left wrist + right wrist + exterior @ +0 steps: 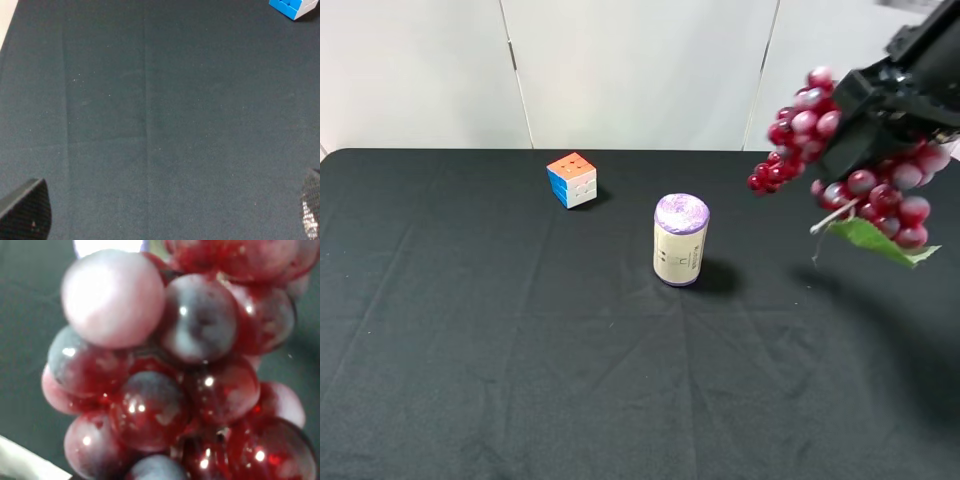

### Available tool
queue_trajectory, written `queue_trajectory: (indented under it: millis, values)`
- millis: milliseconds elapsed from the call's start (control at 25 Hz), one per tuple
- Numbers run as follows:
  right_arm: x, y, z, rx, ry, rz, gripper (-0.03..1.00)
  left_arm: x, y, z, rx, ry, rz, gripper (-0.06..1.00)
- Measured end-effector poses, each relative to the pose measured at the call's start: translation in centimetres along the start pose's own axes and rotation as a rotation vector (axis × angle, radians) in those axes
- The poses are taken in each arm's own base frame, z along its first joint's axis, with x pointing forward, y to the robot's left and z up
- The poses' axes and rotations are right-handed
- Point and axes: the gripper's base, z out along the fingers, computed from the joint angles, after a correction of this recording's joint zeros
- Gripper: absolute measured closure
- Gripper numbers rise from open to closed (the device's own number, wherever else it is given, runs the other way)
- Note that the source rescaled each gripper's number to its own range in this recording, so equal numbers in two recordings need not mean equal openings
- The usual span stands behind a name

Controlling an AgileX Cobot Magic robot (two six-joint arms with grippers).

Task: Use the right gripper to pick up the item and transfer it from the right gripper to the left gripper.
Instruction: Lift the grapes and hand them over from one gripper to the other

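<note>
The bunch of dark-red and pale pink grapes (892,205) hangs in the air at the far right, well above the black table (470,350), its green leaf (875,240) drooping below. My all-black right gripper (865,130) is shut on the bunch from above. In the right wrist view the grapes (175,370) fill the picture and hide the fingers. My left gripper (167,212) does not show in the high view. In its wrist view the two fingertips (27,210) stand wide apart and empty over bare cloth.
A colourful puzzle cube (572,179) sits at the back centre-left and shows at a corner of the left wrist view (295,7). A cream cylinder with a purple top (680,240) stands upright mid-table, left of the hanging grapes.
</note>
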Motion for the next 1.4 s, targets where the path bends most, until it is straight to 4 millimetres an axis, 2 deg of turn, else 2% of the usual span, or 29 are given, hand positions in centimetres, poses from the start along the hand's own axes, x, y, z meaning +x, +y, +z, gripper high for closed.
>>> queue_trajectory:
  millis: [320,440,560,640,680,840,1040,1200,1400]
  values:
    - [0.6,6.3,1.2,-0.065,0.055,-0.35,0.93,0.0,0.0,0.0,0.005,-0.001,-0.002,-0.04]
    - [1.0,8.0,1.4,-0.091,0.064,-0.477,0.93,-0.1,0.0,-0.1,0.005,-0.002,0.007,-0.04]
    - [1.4,9.1,1.4,-0.111,0.067,-0.571,0.93,-1.2,-0.1,0.0,0.016,0.034,0.061,-0.04]
    - [1.5,9.6,1.5,-0.118,0.067,-0.609,0.93,-1.7,-0.1,0.0,0.026,0.047,0.091,-0.04]
    - [1.5,9.6,1.5,-0.119,0.065,-0.626,0.93,-2.8,-0.4,0.4,0.063,0.091,0.156,-0.04]
    - [1.5,9.7,1.5,-0.12,0.064,-0.663,0.95,-5.5,-1.4,1.8,0.218,0.161,0.224,-0.04]
    - [1.6,9.9,1.5,-0.133,0.059,-0.693,0.95,-8.5,-2.9,3.7,0.403,0.121,0.463,-0.04]
    - [1.1,10.1,0.8,-0.141,0.029,-0.719,0.95,-10.6,-4.9,5.7,0.51,0.147,0.635,-0.04]
    - [0.5,10.8,-0.4,-0.18,-0.033,-0.758,0.95,-12.7,-9.0,8.0,0.614,0.111,0.806,-0.04]
